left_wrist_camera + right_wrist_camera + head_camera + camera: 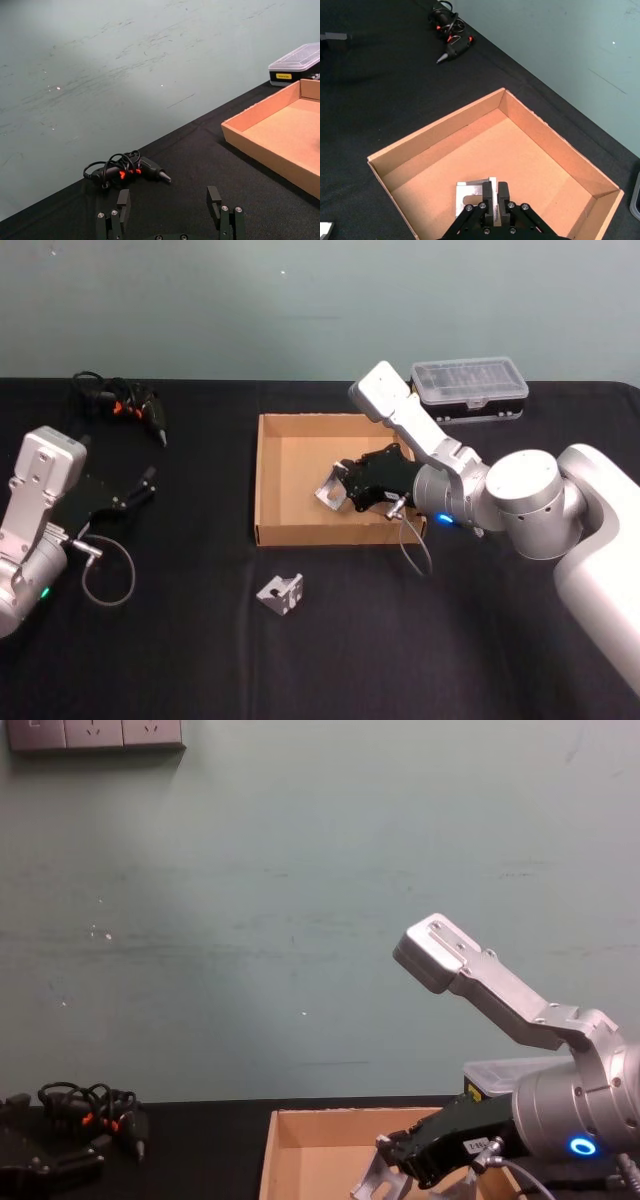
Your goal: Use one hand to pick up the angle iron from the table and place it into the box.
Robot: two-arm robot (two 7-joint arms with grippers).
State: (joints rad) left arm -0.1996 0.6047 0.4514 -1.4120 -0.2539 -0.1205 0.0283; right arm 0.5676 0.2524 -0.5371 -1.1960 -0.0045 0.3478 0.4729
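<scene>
**Angle iron held over the box, release yet to come**

We are gripping one angle iron [331, 490] in the right gripper [347, 490], whose fingers are pinched shut on one flange. The piece is hanging inside the outline of the box [262, 480], over the near half of its floor; we cannot tell whether it is touching the cardboard. So, as we are judging it, the coming move is turning on the way straight down rather than on any sideways travel.

The iron is jutting from the fingertips toward our left, its flanges tilted; it is bright, hard-edged folded metal. The box is matte tan cardboard with low walls; the table [200, 660] is flat and dull black.

A second angle iron [281, 593] is lying on the table just outside the box's near wall, nearer our right arm than our left. The left gripper [140, 487] is sitting parked well apart at the left, fingers spread and holding nothing.
</scene>
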